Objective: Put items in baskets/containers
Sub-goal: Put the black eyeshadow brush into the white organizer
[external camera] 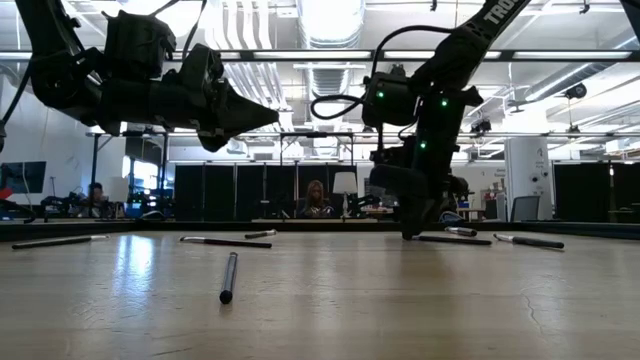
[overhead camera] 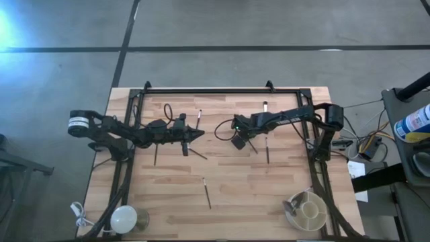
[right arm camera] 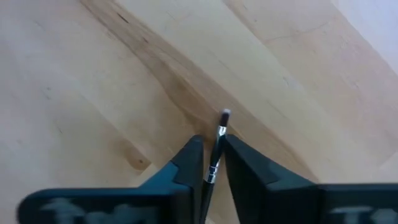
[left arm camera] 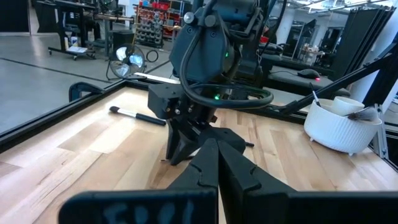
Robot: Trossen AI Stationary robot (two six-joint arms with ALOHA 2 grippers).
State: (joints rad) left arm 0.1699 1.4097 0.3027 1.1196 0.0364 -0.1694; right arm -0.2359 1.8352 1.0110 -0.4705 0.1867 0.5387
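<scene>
Several thin makeup brushes lie flat on the wooden table; one is (overhead camera: 207,193), another (overhead camera: 267,151). The cream tub (overhead camera: 308,210) stands near the table's near right corner with a fluffy-headed brush (left arm camera: 364,114) leaning in it. My right gripper (right arm camera: 214,146) points down at the table's middle (external camera: 410,232). It is narrowly open, with its fingers on either side of a thin dark brush (right arm camera: 219,140) with a metal ferrule. My left gripper (overhead camera: 198,134) is shut and empty. It hovers level above the table (external camera: 260,115), just left of the right one. My right gripper's fingers (right arm camera: 193,158) stand close on both sides of the thin brush's shaft (right arm camera: 211,171), coming from above and lying across it. The brush tip (right arm camera: 225,114) sticks out past the fingertips over the wood. I cannot tell whether the fingers touch the shaft.
A white glossy dome (overhead camera: 124,218) with a cord sits at the near left corner. A black frame (overhead camera: 222,91) runs around the table. More brushes lie near the far edge (overhead camera: 265,106) and left of centre (overhead camera: 156,154). People sit in the room beyond (external camera: 316,197).
</scene>
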